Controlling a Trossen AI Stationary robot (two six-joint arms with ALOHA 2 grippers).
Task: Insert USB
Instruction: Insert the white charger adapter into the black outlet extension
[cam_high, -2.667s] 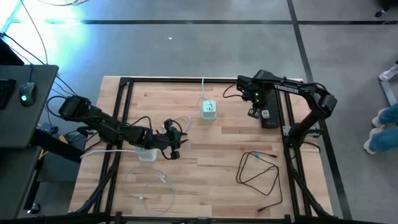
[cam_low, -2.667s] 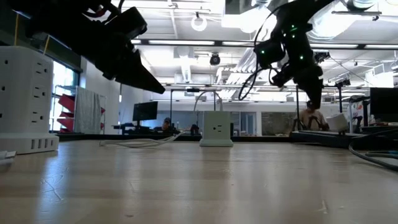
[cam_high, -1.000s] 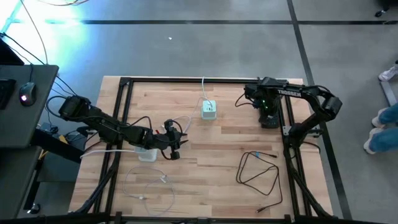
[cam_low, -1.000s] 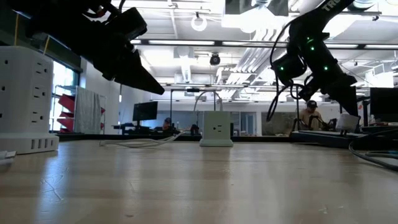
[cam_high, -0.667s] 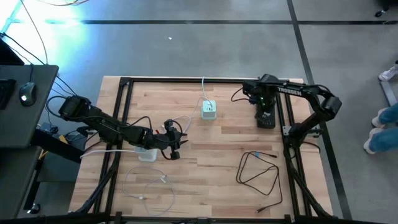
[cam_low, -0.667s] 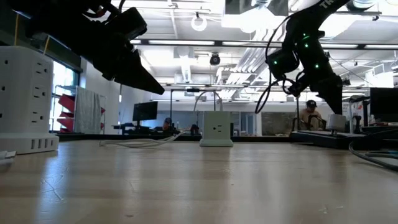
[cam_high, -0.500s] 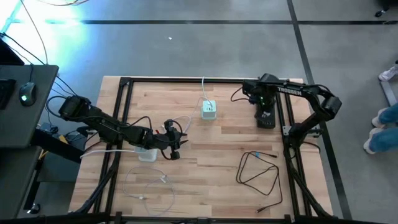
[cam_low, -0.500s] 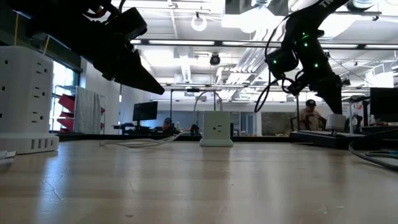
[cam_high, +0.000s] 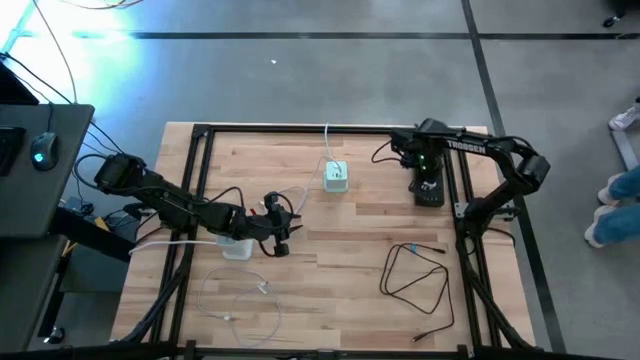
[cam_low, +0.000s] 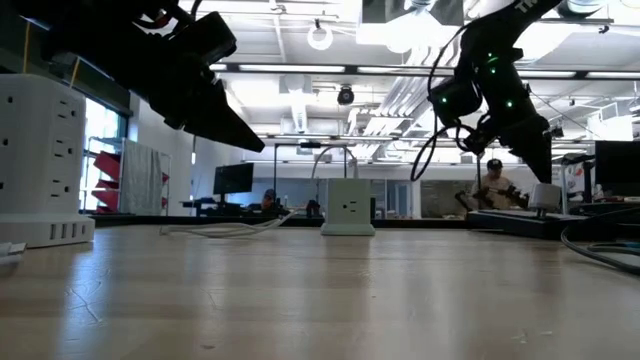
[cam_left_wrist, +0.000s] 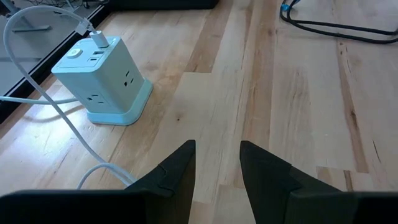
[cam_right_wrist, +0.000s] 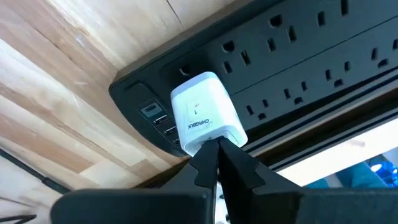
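Note:
A pale green power cube (cam_high: 336, 177) stands at the table's far middle, with a white USB cable (cam_left_wrist: 93, 37) plugged into its top. My left gripper (cam_left_wrist: 217, 146) hovers open nearer the table's front, pointing to the right, past the cube, with nothing between its fingers. A loose white USB cable (cam_high: 245, 300) lies at the near left. My right gripper (cam_right_wrist: 214, 152) is shut and points steeply down over the black power strip (cam_high: 432, 198) at the far right. A white charger (cam_right_wrist: 205, 118) sits plugged into the strip beside its USB ports (cam_right_wrist: 155, 115). My right gripper's shut fingertips (cam_right_wrist: 208, 158) come from above and stand right at the near edge of the white charger's top. I cannot tell whether they touch it. The charger sits upright in the black power strip.
A white tower power strip (cam_high: 236, 247) stands under my left arm, at the left in the low view (cam_low: 40, 160). A black cable (cam_high: 415, 280) lies coiled at the near right. A black frame (cam_high: 200, 132) runs around the table's edges. A person (cam_low: 492, 185) sits in the room beyond.
My right gripper has tipped a little steeper and edged toward the table's right over the black power strip, staying shut.

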